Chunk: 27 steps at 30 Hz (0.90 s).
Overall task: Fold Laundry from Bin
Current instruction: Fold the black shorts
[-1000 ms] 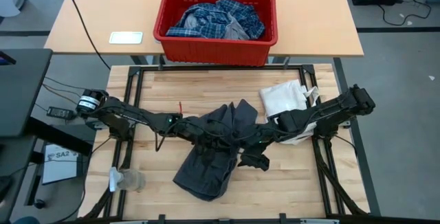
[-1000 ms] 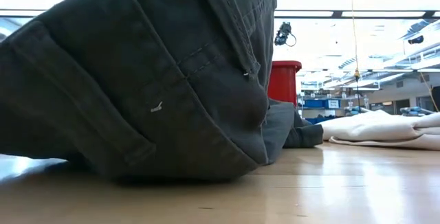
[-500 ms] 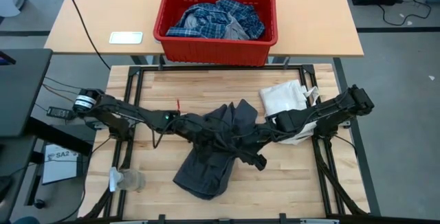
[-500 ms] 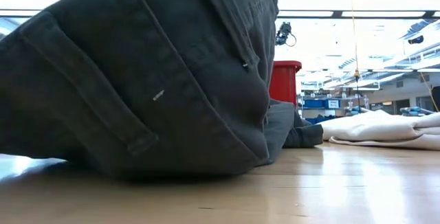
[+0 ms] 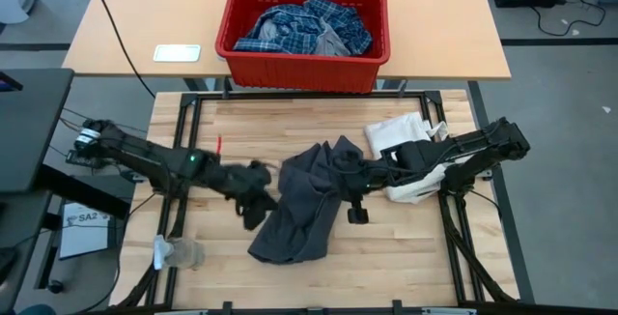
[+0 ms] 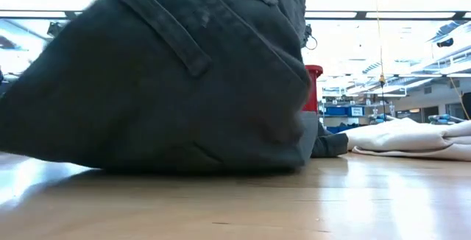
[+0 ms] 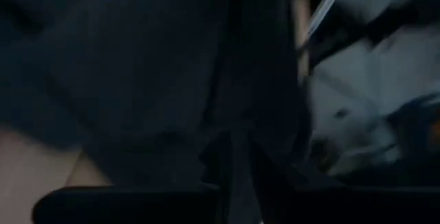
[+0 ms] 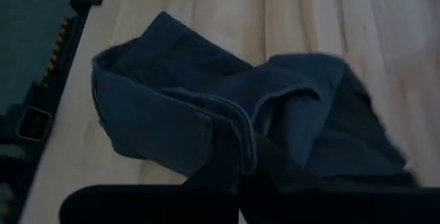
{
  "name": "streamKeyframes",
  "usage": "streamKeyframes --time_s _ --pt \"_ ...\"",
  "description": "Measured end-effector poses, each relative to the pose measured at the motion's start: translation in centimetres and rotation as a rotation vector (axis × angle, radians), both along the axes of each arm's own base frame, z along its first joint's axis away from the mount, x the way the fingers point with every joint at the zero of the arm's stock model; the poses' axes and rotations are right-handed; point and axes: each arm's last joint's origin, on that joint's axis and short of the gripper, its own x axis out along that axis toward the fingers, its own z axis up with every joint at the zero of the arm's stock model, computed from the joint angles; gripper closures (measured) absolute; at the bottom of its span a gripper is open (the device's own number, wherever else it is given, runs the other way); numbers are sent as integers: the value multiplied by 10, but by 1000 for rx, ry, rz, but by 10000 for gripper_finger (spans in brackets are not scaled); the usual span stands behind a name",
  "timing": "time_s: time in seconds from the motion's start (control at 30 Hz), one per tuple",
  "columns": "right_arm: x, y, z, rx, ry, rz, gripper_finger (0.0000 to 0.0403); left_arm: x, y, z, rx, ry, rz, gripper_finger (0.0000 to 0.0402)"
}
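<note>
Though small, white label (image 5: pixel 81 217) reads "SA2".

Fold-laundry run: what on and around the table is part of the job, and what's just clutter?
Job:
- dark grey garment, only the right gripper on it, left gripper free
- red bin
- plaid shirt in it

Lying about:
- white fabric bag
- white card
- clear plastic piece

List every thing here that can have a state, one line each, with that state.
dark grey shorts: crumpled on the table, gripped by the right hand only.
left hand: slightly open and empty, beside the shorts.
right hand: shut on a hem.
red bin: upright, plaid shirt heaped inside.
white bag: lying unfolded.
</note>
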Motion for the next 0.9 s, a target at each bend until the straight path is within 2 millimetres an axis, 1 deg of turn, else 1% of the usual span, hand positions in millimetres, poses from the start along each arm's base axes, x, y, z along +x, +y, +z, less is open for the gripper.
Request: streamKeyframes --time_s 0.1,0.27,0.33,0.43,0.53,0.63,0.77,0.83,0.9 --pt "-1 0 -1 56 17 -55 389 -5 -21 -11 37 73 -73 353" --pt "-1 0 -1 96 18 -99 389 -4 -55 -30 130 106 -324 353" --pt "0 0 -1 108 15 -113 389 -3 -63 -39 153 134 -367 353" --pt "0 -1 -1 127 16 -137 389 0 -70 -52 214 178 -424 351" --pt "-1 1 -1 140 18 -146 389 1 -75 -65 293 225 -504 334" --pt "-1 4 -1 140 19 -136 389 -2 -82 -75 335 265 -571 295" --pt "-3 8 -1 162 25 -149 386 -6 -90 -85 408 293 -677 218" --pt "-3 9 -1 178 30 -164 383 -8 -94 -91 469 301 -752 177" --pt "-4 11 -1 189 31 -179 383 -9 -98 -97 526 317 -790 140"
